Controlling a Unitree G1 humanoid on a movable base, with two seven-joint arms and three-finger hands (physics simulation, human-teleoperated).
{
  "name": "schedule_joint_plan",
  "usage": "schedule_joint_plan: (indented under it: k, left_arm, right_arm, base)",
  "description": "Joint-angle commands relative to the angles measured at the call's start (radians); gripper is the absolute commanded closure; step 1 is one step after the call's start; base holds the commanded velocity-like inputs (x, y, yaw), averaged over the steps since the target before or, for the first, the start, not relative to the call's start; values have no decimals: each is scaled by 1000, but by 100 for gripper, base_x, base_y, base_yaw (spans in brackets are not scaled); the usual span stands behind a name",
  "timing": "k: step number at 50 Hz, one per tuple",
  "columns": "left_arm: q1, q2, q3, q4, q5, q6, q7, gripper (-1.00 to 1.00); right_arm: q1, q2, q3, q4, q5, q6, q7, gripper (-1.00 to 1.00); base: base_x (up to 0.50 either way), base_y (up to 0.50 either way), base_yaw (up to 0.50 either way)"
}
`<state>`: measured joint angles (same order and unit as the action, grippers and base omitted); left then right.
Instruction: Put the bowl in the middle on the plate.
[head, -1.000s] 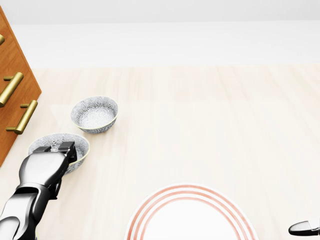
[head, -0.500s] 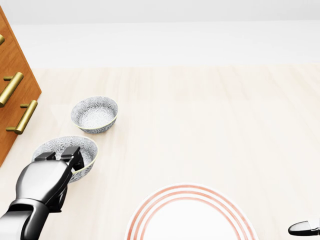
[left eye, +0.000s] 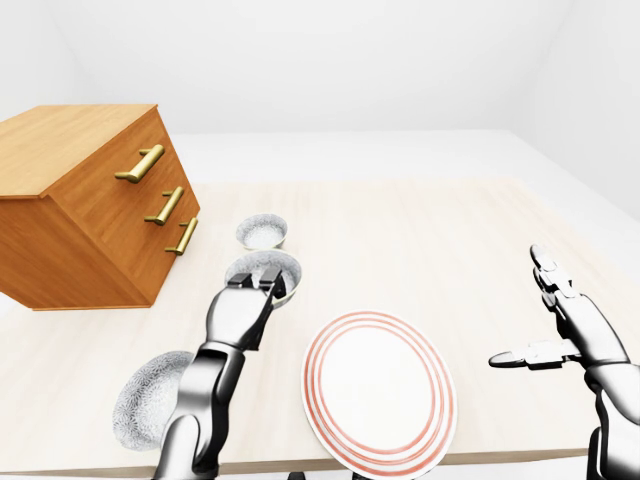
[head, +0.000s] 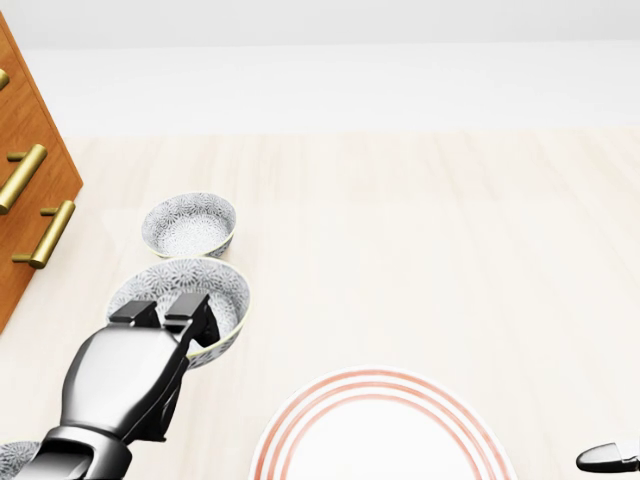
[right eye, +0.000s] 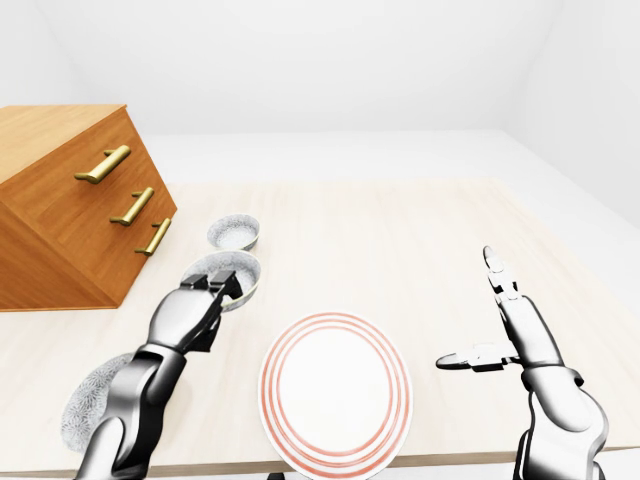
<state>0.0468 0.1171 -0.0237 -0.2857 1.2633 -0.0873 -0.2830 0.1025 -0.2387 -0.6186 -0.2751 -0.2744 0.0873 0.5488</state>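
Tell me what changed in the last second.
The left hand, clamped on the middle bowl at its rim, carried it rightward in the head view, toward the plate. The bowl now looks larger, so it was probably lifted. The upper bowl, the plate, the wooden drawer chest and the open right hand stayed put.

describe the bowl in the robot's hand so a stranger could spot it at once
Start at the wooden drawer chest at the left-eye view's left; beside its handles three patterned bowls run down the table. Take the middle bowl, between the upper bowl and the lower bowl: only it is pinched by the left hand.
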Motion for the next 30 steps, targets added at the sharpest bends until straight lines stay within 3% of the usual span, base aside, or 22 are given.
schedule_joint_plan:
  k: [1,10,30]
  left_arm:
    - [38,-50,-87,-113,75,0,-14,100]
    - [35,-68,-153,-169,97,0,-52,100]
    - [152,-53,-292,-285,131,0,-37,100]
  right_arm:
    - [0,0,0,-1,-1,0,2,-100]
    - [-4,-4,4,13,0,0,-5,-100]
    - [-2,-3,6,16,-7,0,-7,-100]
  base:
    - [0,0,0]
    - [0,0,0]
    - [0,0,0]
